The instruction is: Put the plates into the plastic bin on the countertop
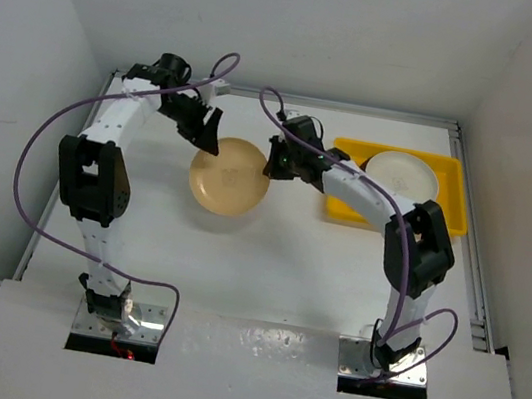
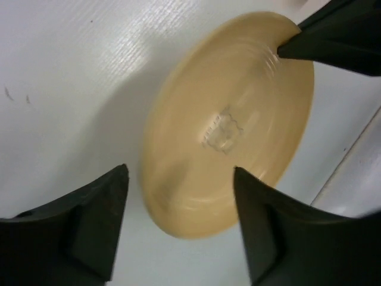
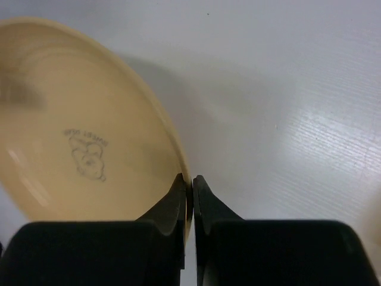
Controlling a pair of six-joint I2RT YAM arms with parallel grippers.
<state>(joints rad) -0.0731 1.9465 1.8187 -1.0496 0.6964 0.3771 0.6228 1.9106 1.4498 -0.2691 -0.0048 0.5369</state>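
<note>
**Peach plate pinched by its bin-side rim, bin lying to the right**

Nearest the right wrist lens, the right gripper [image 3: 189,182] had its two black fingers pressed together on the thin rim of the peach-orange round plate [image 3: 89,143]. The plate showed its stamped face to both wrist cameras and stood tilted over its own shadow. Whether its low edge touched the surface could not be told.

The matte white countertop [image 1: 266,260] lay bare between the plate and the arm bases. The bright yellow rectangular plastic bin [image 1: 346,208] sat with its long axis running left to right. A cream round plate [image 1: 402,173] lay inside it toward its far wall, which left a bare strip along the bin's near wall and left end.

The held plate hung to the left of the bin, near its left wall but apart from it. It was gripped on the edge closest to the bin, so nearly all of the disc trailed away from the bin. By my judgement, the carry would run rightward, and the whole disc would have to clear the left wall. It would probably end up resting partly on the cream plate.

The left gripper [image 1: 205,134] stood on the side of the plate farthest from the bin. Its jaws were apart, the rim sat between its fingers, and no contact was visible.
</note>
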